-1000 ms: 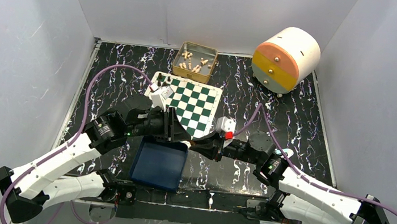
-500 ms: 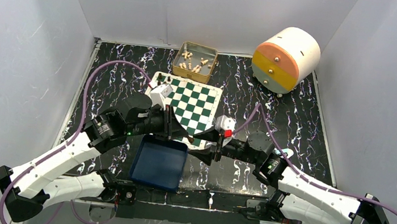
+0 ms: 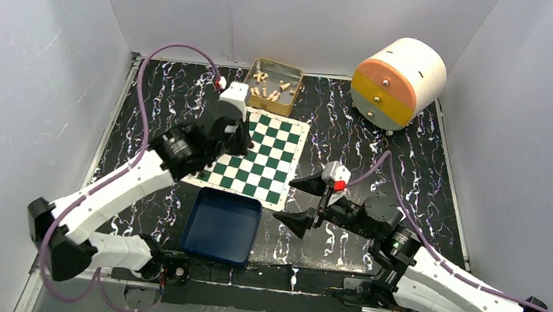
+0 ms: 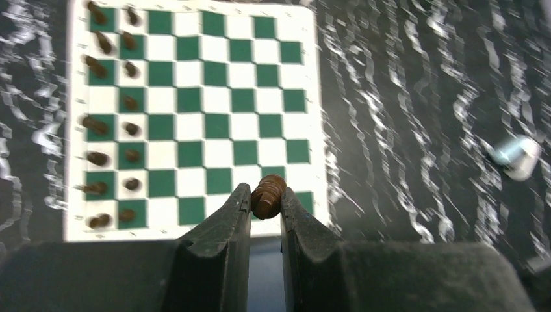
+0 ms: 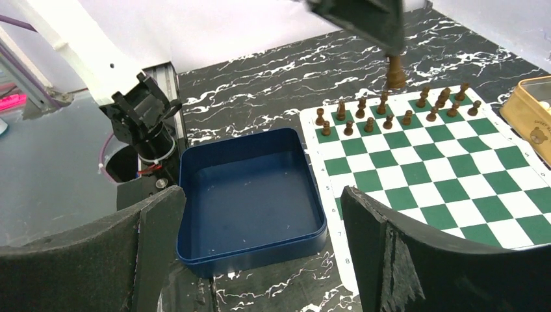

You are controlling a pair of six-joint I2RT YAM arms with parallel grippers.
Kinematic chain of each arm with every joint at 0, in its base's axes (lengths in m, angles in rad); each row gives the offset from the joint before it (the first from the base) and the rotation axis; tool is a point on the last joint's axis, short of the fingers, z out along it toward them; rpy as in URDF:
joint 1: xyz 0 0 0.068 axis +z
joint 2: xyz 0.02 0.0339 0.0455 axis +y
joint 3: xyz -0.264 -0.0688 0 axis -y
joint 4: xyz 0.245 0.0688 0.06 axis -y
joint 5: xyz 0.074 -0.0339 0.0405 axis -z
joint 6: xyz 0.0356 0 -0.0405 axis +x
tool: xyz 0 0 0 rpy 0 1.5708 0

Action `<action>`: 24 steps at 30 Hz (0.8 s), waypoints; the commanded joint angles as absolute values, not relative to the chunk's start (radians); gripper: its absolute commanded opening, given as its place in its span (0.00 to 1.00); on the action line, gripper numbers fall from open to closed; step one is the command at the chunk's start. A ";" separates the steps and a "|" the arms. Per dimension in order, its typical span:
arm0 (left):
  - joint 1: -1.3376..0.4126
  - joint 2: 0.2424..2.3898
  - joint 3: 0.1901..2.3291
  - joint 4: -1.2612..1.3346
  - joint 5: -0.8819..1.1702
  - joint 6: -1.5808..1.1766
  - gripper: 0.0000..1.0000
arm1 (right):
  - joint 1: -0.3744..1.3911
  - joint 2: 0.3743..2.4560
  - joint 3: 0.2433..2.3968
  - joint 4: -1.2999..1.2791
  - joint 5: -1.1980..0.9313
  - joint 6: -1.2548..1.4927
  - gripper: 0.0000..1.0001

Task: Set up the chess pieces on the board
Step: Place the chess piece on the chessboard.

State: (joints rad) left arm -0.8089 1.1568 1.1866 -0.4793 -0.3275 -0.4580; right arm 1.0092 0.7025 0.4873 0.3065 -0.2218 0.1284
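The green-and-white board [image 3: 265, 159] lies mid-table. Several dark-brown chess pieces [image 4: 132, 129] stand in two rows along its left edge, also seen in the right wrist view [image 5: 369, 123]. My left gripper [image 3: 230, 130] hovers above that left side, shut on one dark-brown chess piece [image 4: 268, 195] that sticks out past its fingertips [image 4: 242, 198]. The same held piece [image 5: 394, 71] hangs over the board's inner squares, right of the rows. My right gripper [image 3: 299, 203] stands wide open with nothing in it, just right of the blue tray and off the board's near right corner [image 5: 261, 195].
A blue tray [image 3: 222, 227] sits at the near edge below the board [image 5: 250, 188]. A gold tin [image 3: 272, 85] with cream pieces stands behind the board. A round drum with drawers [image 3: 398, 79] lies at the back right. White walls close in three sides.
The grippers met over the tray; the left shut on the piece and swung it up over the board's left side. The right gripper opened wide and drew back to the right.
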 commanded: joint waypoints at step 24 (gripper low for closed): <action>-0.198 1.813 1.417 -0.320 -0.130 -0.265 0.00 | 1.007 0.702 0.528 0.290 -0.199 0.162 0.99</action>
State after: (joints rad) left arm -0.2035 1.8091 1.3777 -0.3466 -0.1501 -0.2924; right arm 1.0092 0.6895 0.4767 0.2344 -0.2077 0.1577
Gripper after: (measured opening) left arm 0.153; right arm 0.985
